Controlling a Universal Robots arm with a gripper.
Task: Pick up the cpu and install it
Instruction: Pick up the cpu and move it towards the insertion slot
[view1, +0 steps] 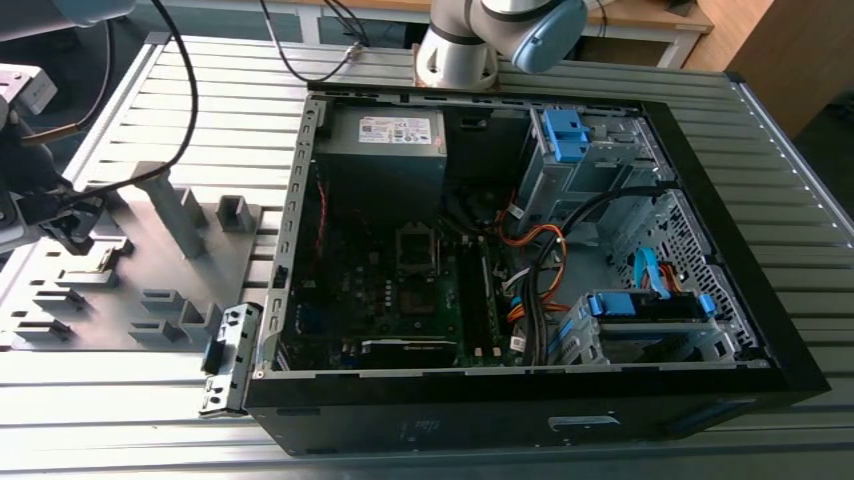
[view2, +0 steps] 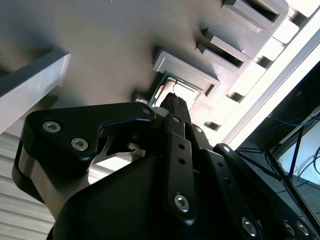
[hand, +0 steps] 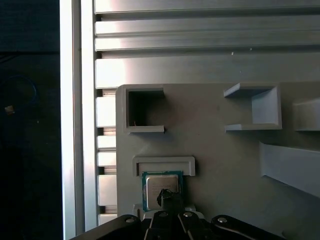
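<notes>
Exterior view first: you have the hand (view1: 64, 230) at the exterior view's left, low over the grey fixture tray (view1: 107, 315). The tray lies on the slatted desk (view1: 120, 420), and the hand is well apart from the open computer case (view1: 534, 405). The case lies on its side with the board facing up, I judge so that the socket (view1: 416, 245) can be reached from above.

First wrist view: the cpu (hand: 161, 186) lies flat on the tray, silver face up, with a grey lip (hand: 163, 162) just beside one edge. The lip seems to be there to keep the chip square and at a known place. The hand (hand: 169, 196) is directly over the chip. It is drawn narrow, its tips meeting in one dark point above the metal face, and it holds nothing. Whether that point touches the face, you cannot tell.

Second wrist view: the narrow hand (view2: 174, 101) comes down on the cpu (view2: 172, 89) from straight above, and the chip's green border shows around the metal. By my judgement the pick-up is at its very start, because the chip is not yet lifted from the tray.
</notes>
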